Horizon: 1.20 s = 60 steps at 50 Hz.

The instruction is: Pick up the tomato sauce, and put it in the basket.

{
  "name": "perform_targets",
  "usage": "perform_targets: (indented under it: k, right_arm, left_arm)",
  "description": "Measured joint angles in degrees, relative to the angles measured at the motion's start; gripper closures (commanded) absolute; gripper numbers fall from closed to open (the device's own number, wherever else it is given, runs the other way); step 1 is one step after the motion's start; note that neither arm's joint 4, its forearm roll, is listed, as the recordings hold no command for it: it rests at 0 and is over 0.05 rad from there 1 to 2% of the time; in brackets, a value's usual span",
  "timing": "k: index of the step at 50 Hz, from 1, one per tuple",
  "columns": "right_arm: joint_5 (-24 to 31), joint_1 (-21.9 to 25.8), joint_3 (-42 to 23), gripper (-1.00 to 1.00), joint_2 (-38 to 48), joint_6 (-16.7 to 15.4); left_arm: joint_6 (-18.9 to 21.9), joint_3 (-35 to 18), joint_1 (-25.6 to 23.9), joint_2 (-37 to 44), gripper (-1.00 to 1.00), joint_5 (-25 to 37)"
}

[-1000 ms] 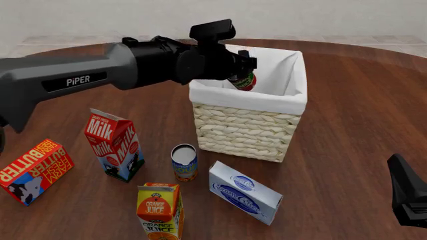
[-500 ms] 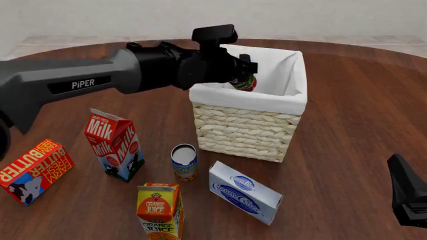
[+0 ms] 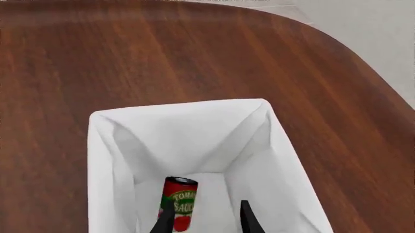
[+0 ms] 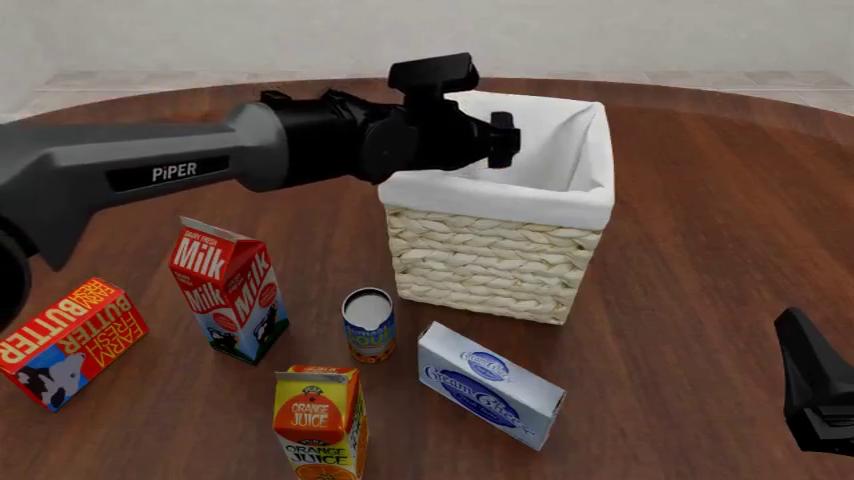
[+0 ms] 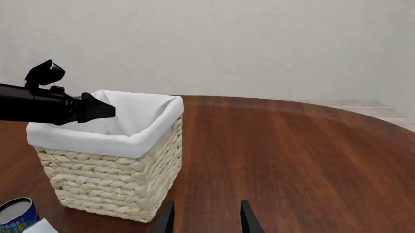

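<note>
**Can down in basket, left end effector open above it**

Tomato sauce (image 3: 179,203) lies inside the basket (image 3: 188,114) on the liner floor, directly below the left end effector (image 3: 206,218), by its left fingertip; touching or not, cannot tell. Long axis roughly along the view, silver top away from the camera. Fingers apart, gripping nothing. Left arm reaches over the basket rim (image 4: 587,200); left end effector (image 4: 501,140) sits above the opening. Right end effector (image 5: 206,218) is open, well apart over the desk (image 5: 292,155). Judged: task nearly done, retreat upward left.

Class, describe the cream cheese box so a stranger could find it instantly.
Start at the tall wicker basket in the middle of the table. Just in front of it, nearer the camera, lies the cream cheese box: the only white-and-blue carton, beside the orange juice carton.
</note>
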Motion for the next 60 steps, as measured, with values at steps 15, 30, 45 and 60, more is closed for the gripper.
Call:
perform_targets:
  k: [15,30,45,60]
  right_arm:
    - [0.0,0.0,0.0,-1.0,0.0,0.0]
    - [0.0,0.0,0.0,-1.0,0.0,0.0]
    - [0.0,0.0,0.0,-1.0,0.0,0.0]
    - [0.0,0.0,0.0,-1.0,0.0,0.0]
  left_arm:
    - [0.15,0.65,0.15,-0.46,-1.0,-0.66]
    - [0.75,6.29,-0.55,-4.21,-1.0,-3.58]
    - [0.97,18.56,-1.34,-18.58,-1.0,-4.89]
    - [-0.23,32.44,-2.05,-35.47,-1.0,-5.73]
